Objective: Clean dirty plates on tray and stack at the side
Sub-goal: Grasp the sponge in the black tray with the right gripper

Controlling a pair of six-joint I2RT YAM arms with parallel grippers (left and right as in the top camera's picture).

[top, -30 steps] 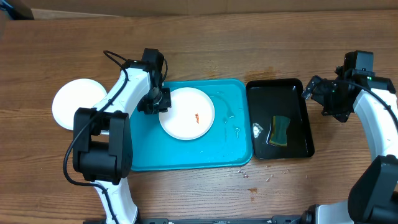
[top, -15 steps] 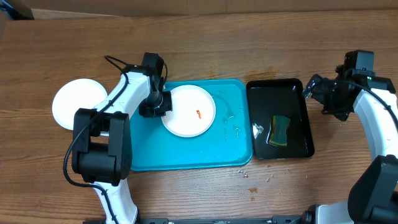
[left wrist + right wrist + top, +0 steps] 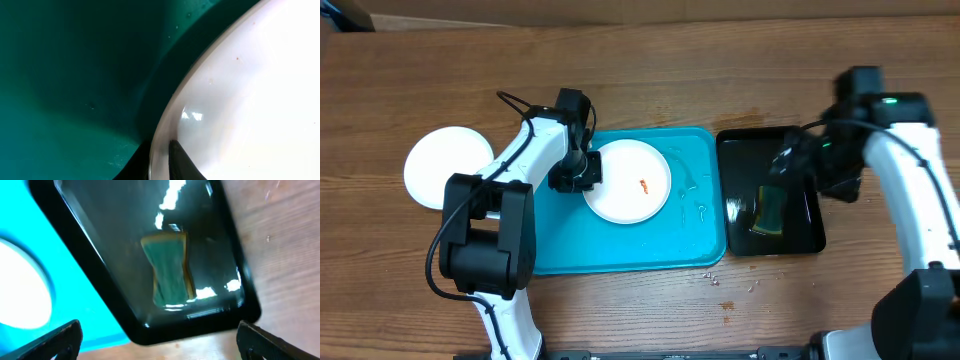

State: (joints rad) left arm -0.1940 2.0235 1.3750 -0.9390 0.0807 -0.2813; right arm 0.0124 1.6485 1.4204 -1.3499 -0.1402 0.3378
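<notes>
I count two plates from my screens: one plate [image 3: 620, 195] in the blue tray [image 3: 620, 245], and a second plate [image 3: 440, 165] off to the left on the surface [image 3: 650, 80]. I cannot tell whether that second one is a single plate or a stack. There are two trays, the blue one and a black tray [image 3: 740, 160]. One sponge [image 3: 770, 208]. One orange smear [image 3: 643, 185]. Two arms: the left arm [image 3: 525, 150] and the right arm [image 3: 905, 170].
</notes>
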